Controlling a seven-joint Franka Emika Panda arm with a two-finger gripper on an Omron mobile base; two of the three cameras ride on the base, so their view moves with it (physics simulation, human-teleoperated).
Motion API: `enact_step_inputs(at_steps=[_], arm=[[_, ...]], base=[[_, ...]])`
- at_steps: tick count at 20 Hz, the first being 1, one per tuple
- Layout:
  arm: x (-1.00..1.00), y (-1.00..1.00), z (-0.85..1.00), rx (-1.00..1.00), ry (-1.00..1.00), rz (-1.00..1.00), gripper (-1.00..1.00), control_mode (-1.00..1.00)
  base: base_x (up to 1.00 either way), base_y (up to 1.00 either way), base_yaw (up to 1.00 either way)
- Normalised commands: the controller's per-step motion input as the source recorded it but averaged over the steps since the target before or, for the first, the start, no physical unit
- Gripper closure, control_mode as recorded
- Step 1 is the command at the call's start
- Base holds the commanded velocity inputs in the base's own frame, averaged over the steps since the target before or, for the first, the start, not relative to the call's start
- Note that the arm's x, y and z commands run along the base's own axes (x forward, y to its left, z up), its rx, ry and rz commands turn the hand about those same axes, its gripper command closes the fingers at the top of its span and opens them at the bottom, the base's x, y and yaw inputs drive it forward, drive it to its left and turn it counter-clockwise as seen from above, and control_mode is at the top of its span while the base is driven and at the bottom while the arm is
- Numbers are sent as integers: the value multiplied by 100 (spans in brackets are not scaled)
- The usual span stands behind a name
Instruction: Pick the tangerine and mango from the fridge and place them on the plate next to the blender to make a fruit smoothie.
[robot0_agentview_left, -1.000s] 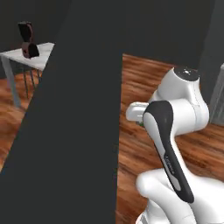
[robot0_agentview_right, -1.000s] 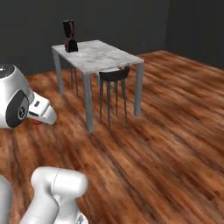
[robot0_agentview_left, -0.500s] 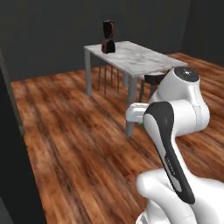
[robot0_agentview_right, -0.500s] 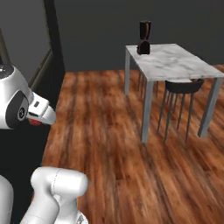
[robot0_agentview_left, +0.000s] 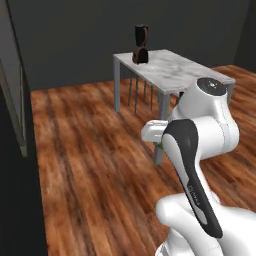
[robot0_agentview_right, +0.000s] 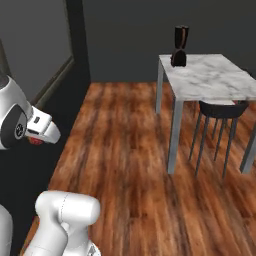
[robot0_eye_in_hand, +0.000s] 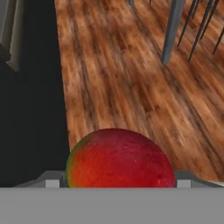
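No writing can be read on anything. In the hand view the gripper (robot0_eye_in_hand: 114, 183) is clamped on the mango (robot0_eye_in_hand: 120, 159), which sits between its 2 fingers above the wood floor (robot0_eye_in_hand: 131, 78). The mango is mostly red with a green-yellow patch on its left side. The blender (robot0_agentview_right: 180, 46) stands at the far end of the marble table (robot0_agentview_right: 210, 77), well apart from the gripper. A dark chair (robot0_agentview_right: 220, 110) is tucked under the table.
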Motion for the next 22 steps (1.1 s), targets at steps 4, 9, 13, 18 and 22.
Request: enact_step_inputs(at_steps=[4,9,13,18,22], arm=[[0,0,0,0,0,0,100,100],[0,0,0,0,0,0,100,100],[0,0,0,0,0,0,100,100],[0,0,0,0,0,0,100,100],[0,0,0,0,0,0,100,100]], base=[[100,-75,6],[100,-57,0],[100,-26,0],[100,-2,0],[100,4,-6]])
